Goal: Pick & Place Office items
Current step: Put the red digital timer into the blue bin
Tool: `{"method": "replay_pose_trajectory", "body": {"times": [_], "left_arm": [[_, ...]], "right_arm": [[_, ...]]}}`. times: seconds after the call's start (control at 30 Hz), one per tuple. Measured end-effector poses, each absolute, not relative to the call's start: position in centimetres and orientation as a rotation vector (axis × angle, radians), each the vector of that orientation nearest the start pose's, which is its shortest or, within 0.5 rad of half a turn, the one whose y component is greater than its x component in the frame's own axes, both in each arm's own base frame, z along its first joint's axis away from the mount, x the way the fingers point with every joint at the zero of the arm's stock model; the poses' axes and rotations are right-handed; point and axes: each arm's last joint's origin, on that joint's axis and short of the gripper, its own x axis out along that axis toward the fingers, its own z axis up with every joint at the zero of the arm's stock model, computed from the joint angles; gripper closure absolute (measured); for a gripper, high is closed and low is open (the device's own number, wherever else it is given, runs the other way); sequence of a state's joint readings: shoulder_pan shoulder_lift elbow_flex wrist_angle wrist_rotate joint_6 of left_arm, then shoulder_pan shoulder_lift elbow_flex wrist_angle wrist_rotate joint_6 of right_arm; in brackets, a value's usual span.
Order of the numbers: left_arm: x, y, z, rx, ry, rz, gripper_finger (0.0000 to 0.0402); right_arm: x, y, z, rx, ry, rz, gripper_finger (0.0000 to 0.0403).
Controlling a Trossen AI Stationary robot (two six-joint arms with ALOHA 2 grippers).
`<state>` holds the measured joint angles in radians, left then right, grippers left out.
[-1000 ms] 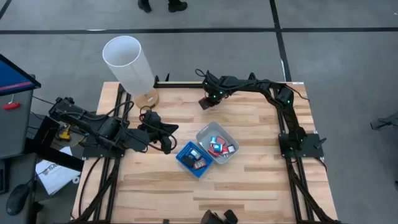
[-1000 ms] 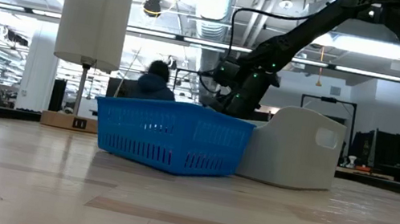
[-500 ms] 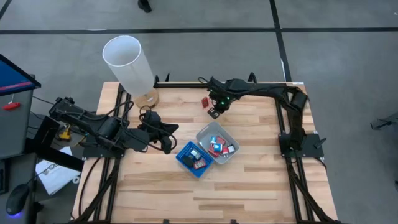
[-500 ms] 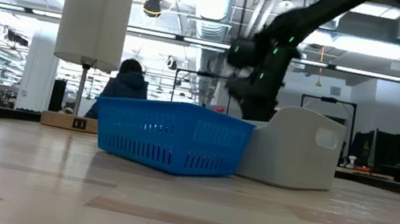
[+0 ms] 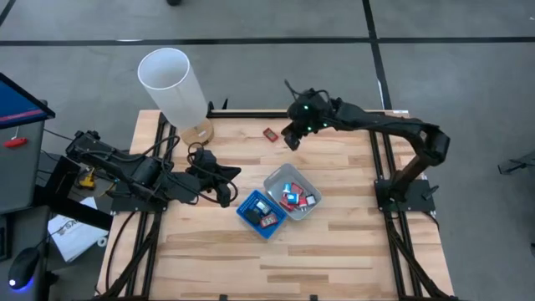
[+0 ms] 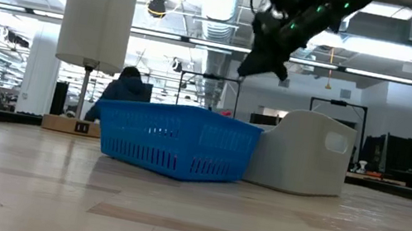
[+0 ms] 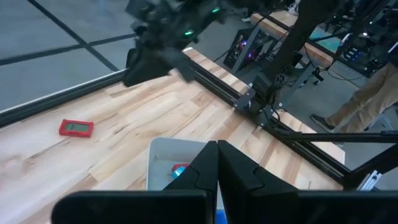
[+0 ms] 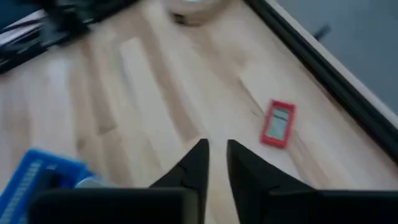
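A small red flat piece (image 5: 270, 134) lies alone on the wood near the table's far edge; it also shows in the left wrist view (image 7: 76, 128) and the right wrist view (image 8: 278, 123). Several red, blue and white pieces lie in the grey tray (image 5: 277, 178), and a black and a red one lie in the blue tray (image 5: 246, 206). My right gripper (image 5: 291, 142) hangs high above the table (image 6: 263, 62), just right of the red piece. Its fingers stand a narrow gap apart (image 8: 216, 149) and hold nothing. My left gripper (image 5: 225, 191) waits shut (image 7: 217, 149) left of the trays.
The blue tray (image 6: 177, 140) and the grey tray (image 6: 309, 154) stand side by side at mid-table. A tall white cylinder (image 5: 174, 84) on a wooden base stands at the far left corner. A person (image 6: 123, 85) is in the room beyond the table. Bare wood lies toward the near edge.
My right gripper has risen from close to the table, behind the trays, to well above them, shifting a little toward the table's right. The red piece, earlier hidden under the gripper, now lies uncovered on the wood near the far edge. The person behind the table has walked leftward.
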<state>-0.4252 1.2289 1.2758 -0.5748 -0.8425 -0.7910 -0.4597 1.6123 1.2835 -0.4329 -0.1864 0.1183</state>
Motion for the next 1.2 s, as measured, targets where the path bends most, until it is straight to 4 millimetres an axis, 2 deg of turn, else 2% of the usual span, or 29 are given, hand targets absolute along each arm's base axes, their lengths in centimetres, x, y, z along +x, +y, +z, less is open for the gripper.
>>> {"method": "replay_pose_trajectory", "body": {"times": [0.13, 0.3, 0.47, 0.7, 1.2], "left_arm": [[23.6, -8.3, 38.1, -0.461, 0.229, 0.54, 0.0401], [23.7, -8.4, 38.3, -0.476, 0.212, 0.534, 0.0401], [23.9, -8.4, 38.6, -0.506, 0.175, 0.523, 0.0401], [24.0, -8.5, 38.9, -0.524, 0.152, 0.517, 0.0401], [24.0, -8.5, 38.9, -0.524, 0.152, 0.516, 0.0401]], "right_arm": [[32.8, -17.3, 24.9, 0.477, 0.768, -0.381, 0.0331], [35.7, -19.0, 19.6, 0.614, 0.918, -0.377, 0.0393], [38.6, -20.6, 17.2, 0.677, 1.001, -0.402, 0.0401], [40.6, -22.4, 17.1, 0.671, 0.984, -0.439, 0.0402], [39.0, -24.3, 16.8, 0.664, 1.026, -0.501, 0.0403]]}}
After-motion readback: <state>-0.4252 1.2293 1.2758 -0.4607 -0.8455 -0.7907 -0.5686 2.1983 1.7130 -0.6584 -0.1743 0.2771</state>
